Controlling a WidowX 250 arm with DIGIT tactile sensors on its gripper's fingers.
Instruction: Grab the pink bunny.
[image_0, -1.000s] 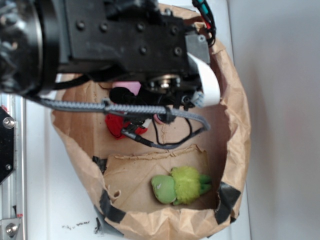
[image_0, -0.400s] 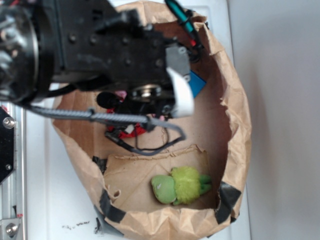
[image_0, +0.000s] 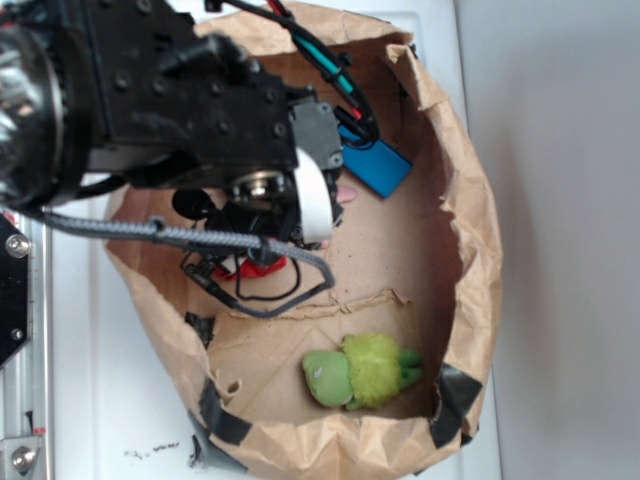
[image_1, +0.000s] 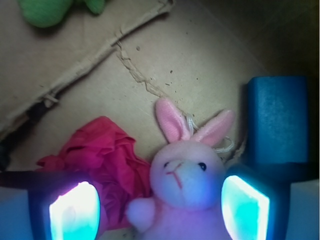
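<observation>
Gripper (image_1: 160, 207): jaws spread wide, one pad to each side of the bunny (image_1: 182, 192), neither clearly pressing it. Bunny: between the pads on the floor of the paper bag (image_0: 470, 210), face up, ears toward a blue block (image_1: 276, 120). Red ball (image_1: 107, 167): touching the bunny's side (crumpled). Green plush (image_0: 362, 372): well apart, near the bag's wall.

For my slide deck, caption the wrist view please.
Open gripper straddling the pink bunny, red crumpled ball and blue block alongside.
</observation>
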